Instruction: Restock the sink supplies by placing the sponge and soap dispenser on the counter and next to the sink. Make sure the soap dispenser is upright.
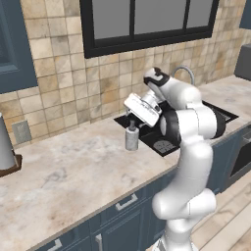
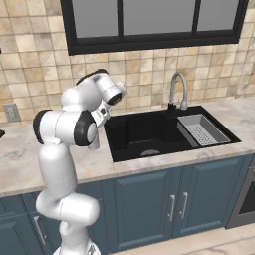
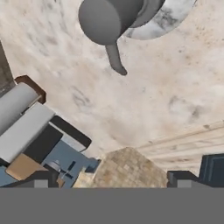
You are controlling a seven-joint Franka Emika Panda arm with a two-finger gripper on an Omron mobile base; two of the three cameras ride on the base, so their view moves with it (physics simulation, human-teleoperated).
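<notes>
Home kitchen (rendered): black sink [image 2: 149,132] with chrome faucet [image 2: 178,89], marbled counter [image 1: 73,176], dark blue cabinets [image 2: 164,204], tiled wall [image 2: 40,60], window [image 2: 154,22].

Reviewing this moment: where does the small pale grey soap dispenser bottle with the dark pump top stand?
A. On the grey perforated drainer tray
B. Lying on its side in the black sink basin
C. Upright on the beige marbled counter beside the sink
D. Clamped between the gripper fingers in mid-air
C. The pale grey soap dispenser stands upright on the beige marbled counter, just left of the black sink, with the open gripper above it.
</notes>
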